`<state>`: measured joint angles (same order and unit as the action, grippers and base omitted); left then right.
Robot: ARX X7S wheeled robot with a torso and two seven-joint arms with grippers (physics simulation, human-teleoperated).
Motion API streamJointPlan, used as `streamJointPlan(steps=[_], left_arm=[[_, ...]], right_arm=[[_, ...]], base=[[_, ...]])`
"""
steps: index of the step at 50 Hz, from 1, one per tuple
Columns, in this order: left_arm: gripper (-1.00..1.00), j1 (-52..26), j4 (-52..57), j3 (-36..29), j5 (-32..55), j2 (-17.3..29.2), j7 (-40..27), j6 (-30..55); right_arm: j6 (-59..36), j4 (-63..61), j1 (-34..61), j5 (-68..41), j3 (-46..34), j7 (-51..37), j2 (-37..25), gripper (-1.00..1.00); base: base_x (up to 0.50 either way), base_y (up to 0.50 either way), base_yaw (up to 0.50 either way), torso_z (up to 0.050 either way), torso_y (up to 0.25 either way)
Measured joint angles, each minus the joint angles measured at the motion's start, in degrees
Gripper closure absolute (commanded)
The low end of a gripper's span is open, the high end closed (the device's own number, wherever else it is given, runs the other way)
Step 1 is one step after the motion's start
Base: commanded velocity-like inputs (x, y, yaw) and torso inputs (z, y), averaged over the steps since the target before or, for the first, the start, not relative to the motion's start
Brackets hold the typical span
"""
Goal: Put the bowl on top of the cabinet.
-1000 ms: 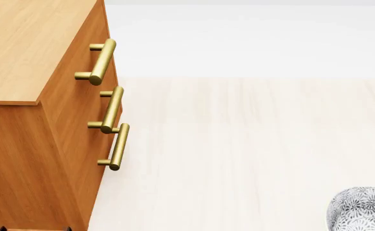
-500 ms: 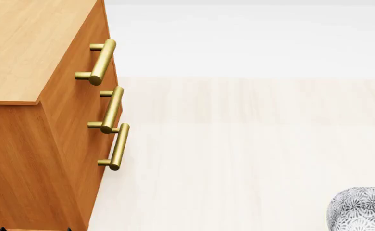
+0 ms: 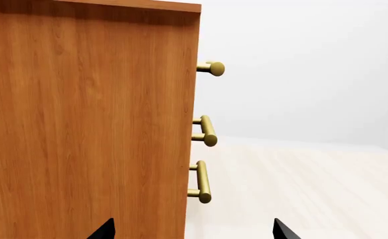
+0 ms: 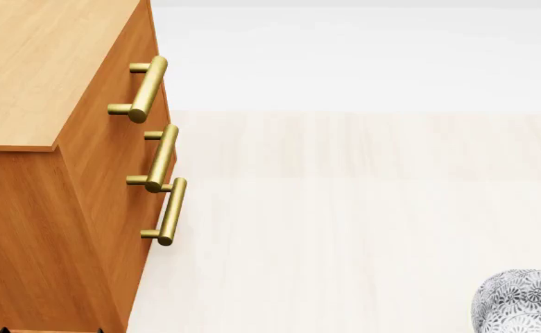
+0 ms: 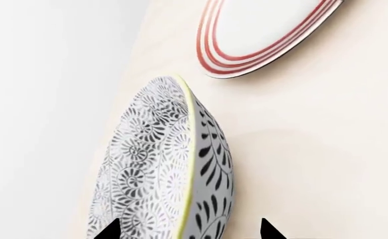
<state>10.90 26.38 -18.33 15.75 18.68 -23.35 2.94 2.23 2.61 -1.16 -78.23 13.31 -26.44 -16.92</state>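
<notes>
Grey-patterned, the bowl (image 5: 170, 169) sits on the pale floor between our right gripper (image 5: 187, 233)'s wide jaws, ungrasped; the cabinet (image 4: 39, 76) top stands bare, left gripper (image 3: 192, 231) open, so everything remains

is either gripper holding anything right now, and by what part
Nothing is held. The right gripper is open, its tips straddling the bowl rim without closing on it. The left gripper is open beside the cabinet.
</notes>
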Motion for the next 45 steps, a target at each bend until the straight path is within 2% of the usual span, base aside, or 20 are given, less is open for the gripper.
streamJointPlan(steps=[35, 36, 45], left_arm=[[-1.0, 0.1, 0.1, -0.6, 0.2, 0.6, -0.6, -0.3], [-1.0, 0.1, 0.1, -0.6, 0.2, 0.6, -0.6, -0.3], [-1.0, 0.0, 0.0, -0.8, 0.3, 0.7, -0.8, -0.4]], right_arm=[[-0.9, 3.9, 2.9, 1.7, -2.3, 0.6, -0.9, -1.0], [-0.9, 3.9, 3.0, 1.7, -2.4, 0.6, -1.0, 1.0], [-0.7, 3.6, 2.8, 2.0, -2.3, 0.2, -1.1, 1.0]], base=[[0.0, 0.0, 0.0, 0.0, 0.0], [0.0, 0.0, 0.0, 0.0, 0.0], [0.0, 0.0, 0.0, 0.0, 0.0]])
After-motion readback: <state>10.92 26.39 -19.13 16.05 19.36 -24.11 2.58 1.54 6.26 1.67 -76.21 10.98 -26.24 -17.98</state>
